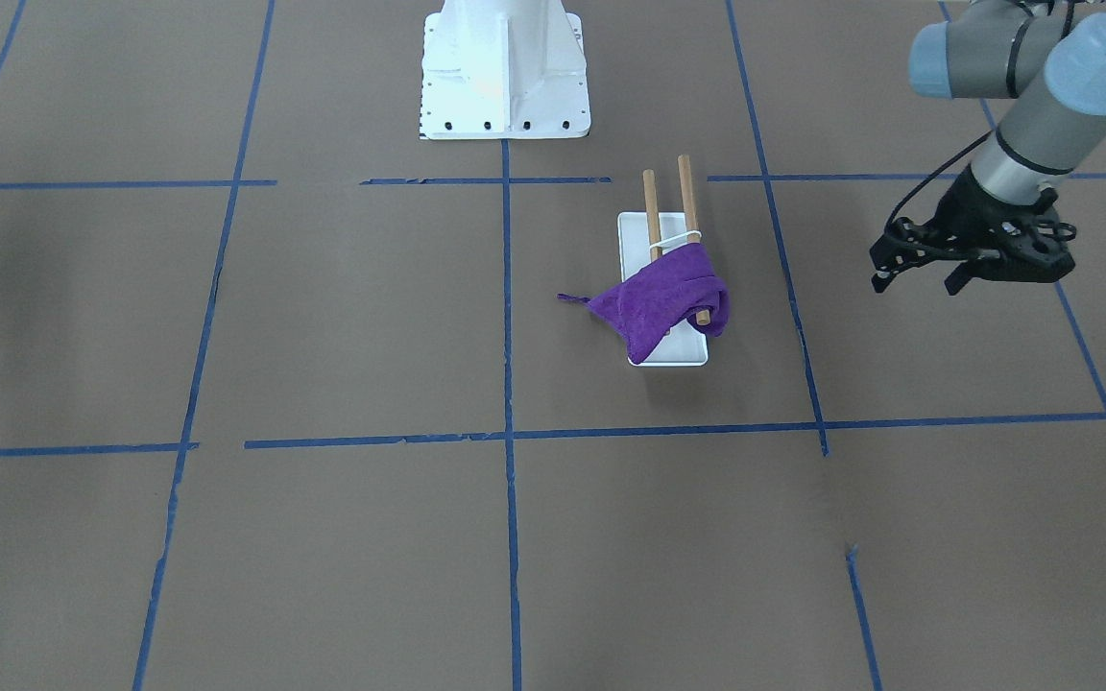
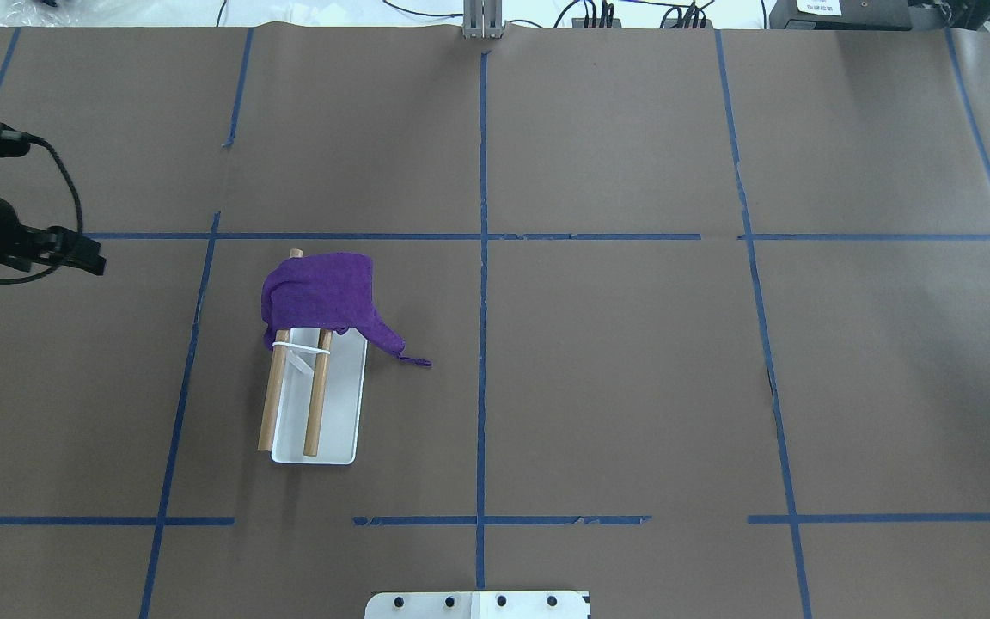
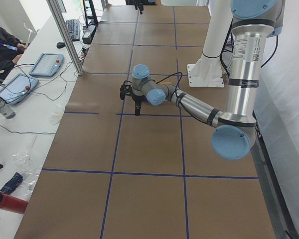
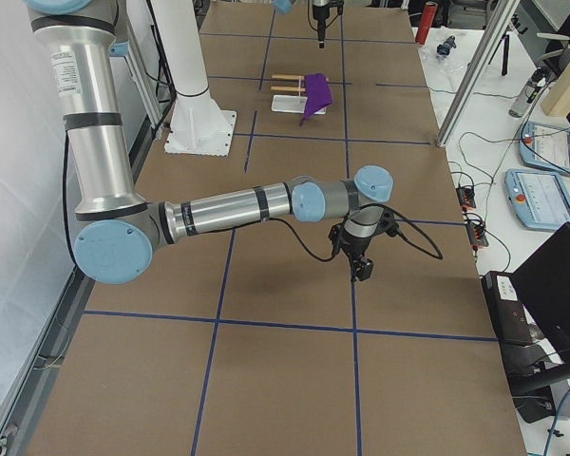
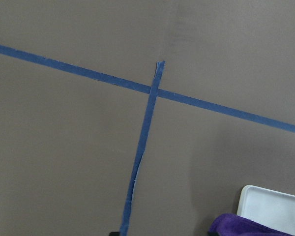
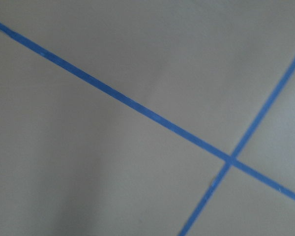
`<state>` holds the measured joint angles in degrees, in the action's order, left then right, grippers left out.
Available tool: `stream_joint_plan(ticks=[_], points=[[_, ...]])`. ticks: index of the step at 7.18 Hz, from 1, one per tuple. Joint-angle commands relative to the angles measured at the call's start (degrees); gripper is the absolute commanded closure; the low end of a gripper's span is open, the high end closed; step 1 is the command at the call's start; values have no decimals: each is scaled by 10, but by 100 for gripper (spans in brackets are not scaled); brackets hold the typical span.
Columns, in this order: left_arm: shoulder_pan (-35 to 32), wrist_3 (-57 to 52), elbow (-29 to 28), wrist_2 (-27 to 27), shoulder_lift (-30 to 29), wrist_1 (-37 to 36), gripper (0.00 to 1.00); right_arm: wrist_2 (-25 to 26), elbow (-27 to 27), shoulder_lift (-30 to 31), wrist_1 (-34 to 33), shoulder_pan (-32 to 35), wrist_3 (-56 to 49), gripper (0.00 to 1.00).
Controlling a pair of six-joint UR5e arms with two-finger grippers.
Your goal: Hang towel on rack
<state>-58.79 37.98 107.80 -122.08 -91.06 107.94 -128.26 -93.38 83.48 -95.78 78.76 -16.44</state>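
Note:
The purple towel point(image 1: 659, 302) point(image 2: 323, 292) lies draped over the ends of the rack's two wooden rods point(image 2: 276, 395) farthest from the robot. One corner with the loop tag point(image 2: 418, 362) trails onto the table. The rack's white base point(image 1: 665, 353) point(image 2: 336, 413) sits flat on the brown paper. My left gripper point(image 1: 918, 281) is open and empty, hovering well off to the rack's side; it also shows at the overhead view's left edge point(image 2: 74, 254). My right gripper point(image 4: 361, 266) hangs far from the rack over bare paper; it is open.
The white robot pedestal point(image 1: 505, 67) stands behind the rack. Blue tape lines point(image 2: 482, 258) grid the brown paper. A corner of the rack's base point(image 5: 275, 206) and of the towel point(image 5: 246, 227) shows in the left wrist view. Tablets and cables lie beyond the table's far edge.

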Motion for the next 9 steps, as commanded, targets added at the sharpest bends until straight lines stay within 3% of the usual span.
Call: stream_joint_plan(ticks=[1,2,4,6,9], points=[[-127,-279,-46,-6,44,-26,0,-12,42,45,2,65,0,0],[-193,-387,-81,-38,46,-58,0,-22,46,64,2,88,4,0],[-271,-426,-105,-80,52,-93,0,-44,40,96,13,125,7,0],[-282,-428,-109,-82,80,-93,0,-44,-12,99,10,159,18,0],[-295,-426,-96,-98,84,-114,0,-43,-15,90,16,157,69,0]])
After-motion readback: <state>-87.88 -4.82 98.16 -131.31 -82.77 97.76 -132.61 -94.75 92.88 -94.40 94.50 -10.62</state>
